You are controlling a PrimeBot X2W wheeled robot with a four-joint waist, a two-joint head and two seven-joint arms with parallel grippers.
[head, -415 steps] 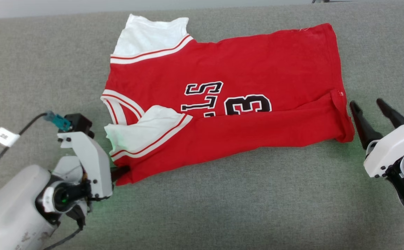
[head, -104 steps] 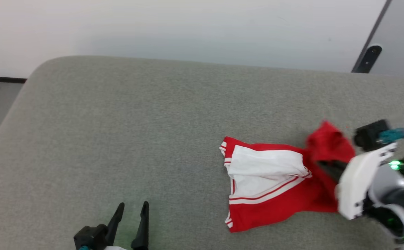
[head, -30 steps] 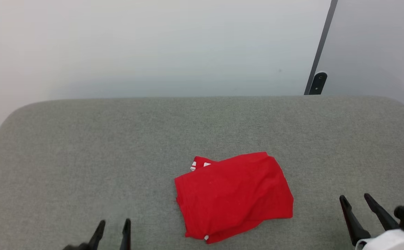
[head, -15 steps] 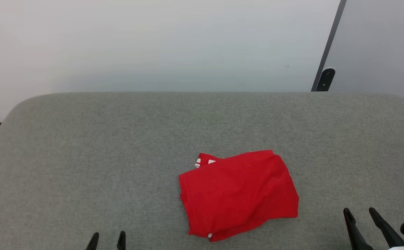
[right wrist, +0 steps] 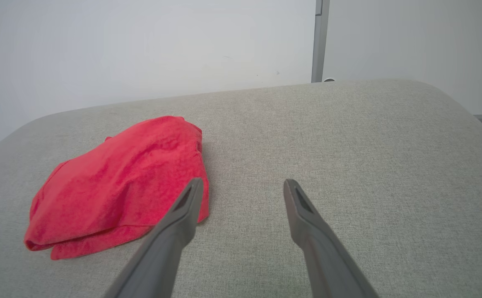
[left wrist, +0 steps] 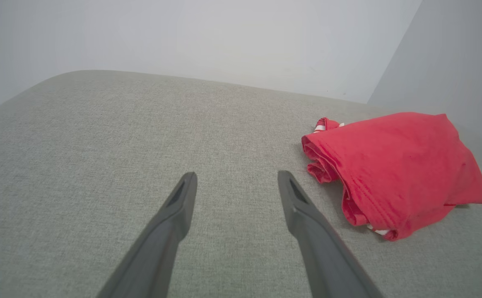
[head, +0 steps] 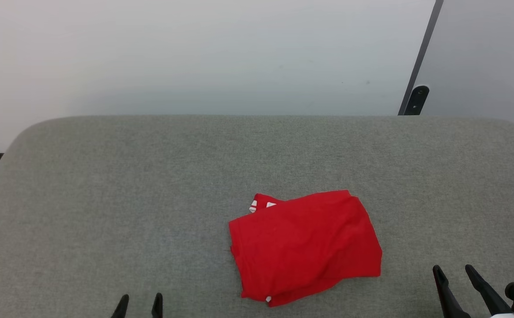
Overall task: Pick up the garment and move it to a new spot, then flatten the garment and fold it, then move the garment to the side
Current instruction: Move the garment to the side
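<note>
Nearest me, both sets of jaws hung released and empty over the front edge of the table [head: 107,185]: left fingers [head: 156,305] spread apart and well left of the garment, right fingers [head: 442,287] spread too, off to its right and the closer pair. Neither touched cloth

Garment [head: 305,245] lay on the grey fabric top a bit right of centre, folded into a compact packet, plain red side up. White trim peeked out at the far-left corner and under the near edge. From the left wrist view the left side showed as a rolled stack of layers, not very crisp

My read: fold done, only the shift to the side left. The next move looked like a job for the right arm: come in low, pinch through all the layers at one edge, then slide or lift the packet as one piece. Grabbing only the top layer would likely peel it open

Behind: bare table, pale wall [head: 195,53], dark upright strip [head: 422,44] at far right
</note>
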